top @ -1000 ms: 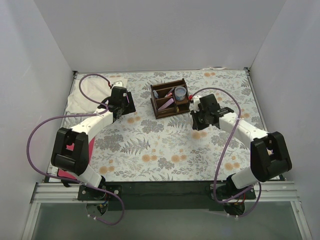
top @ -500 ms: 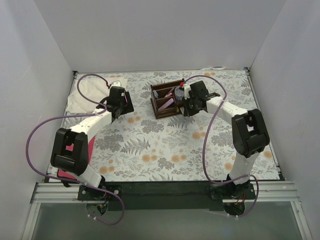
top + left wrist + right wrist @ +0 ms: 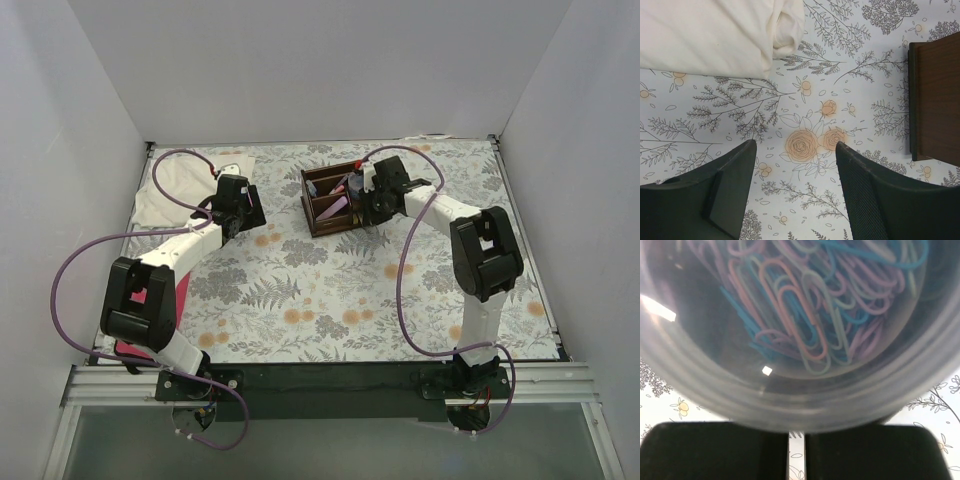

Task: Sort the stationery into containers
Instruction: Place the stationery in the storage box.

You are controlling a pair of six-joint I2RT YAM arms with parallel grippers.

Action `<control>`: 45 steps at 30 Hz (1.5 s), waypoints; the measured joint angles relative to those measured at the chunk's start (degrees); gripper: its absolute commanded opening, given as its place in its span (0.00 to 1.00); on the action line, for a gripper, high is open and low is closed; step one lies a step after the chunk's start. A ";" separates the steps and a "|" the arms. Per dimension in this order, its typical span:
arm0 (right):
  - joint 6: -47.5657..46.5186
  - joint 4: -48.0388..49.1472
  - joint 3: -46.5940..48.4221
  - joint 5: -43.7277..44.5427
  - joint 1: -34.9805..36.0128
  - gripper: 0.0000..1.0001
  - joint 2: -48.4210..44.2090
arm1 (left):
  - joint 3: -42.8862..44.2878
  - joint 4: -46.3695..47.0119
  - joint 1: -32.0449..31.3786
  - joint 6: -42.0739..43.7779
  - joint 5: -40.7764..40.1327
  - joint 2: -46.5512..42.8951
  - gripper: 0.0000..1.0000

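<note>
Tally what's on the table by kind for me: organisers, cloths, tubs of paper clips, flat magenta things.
Wooden organiser: 1
White cloth: 1
Tub of paper clips: 1
Magenta flat object: 1
Total: 4

Right gripper [image 3: 372,197] has been carried leftward from the open desk [image 3: 300,290] beside the organiser [image 3: 322,228] to the organiser's right-hand end. It is now set at the round cup [image 3: 800,330] of coloured paper clips, which fills the right wrist view. The right arm's elbow [image 3: 485,250] has been swung in from the desk's right edge toward the middle, and the left gripper [image 3: 795,146] has been shifted only slightly leftward.
</note>
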 measured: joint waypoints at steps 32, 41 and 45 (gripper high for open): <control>1.03 5.31 0.94 -0.09 -0.15 0.01 3.15 | -0.63 0.00 0.63 -0.04 0.35 -0.35 0.62; -1.99 5.95 3.74 0.59 0.11 0.01 4.24 | -0.61 0.00 0.66 -0.04 0.39 -0.33 0.62; -2.23 6.43 3.74 0.85 0.17 0.03 4.24 | -0.61 0.00 0.66 -0.07 0.39 -0.33 0.62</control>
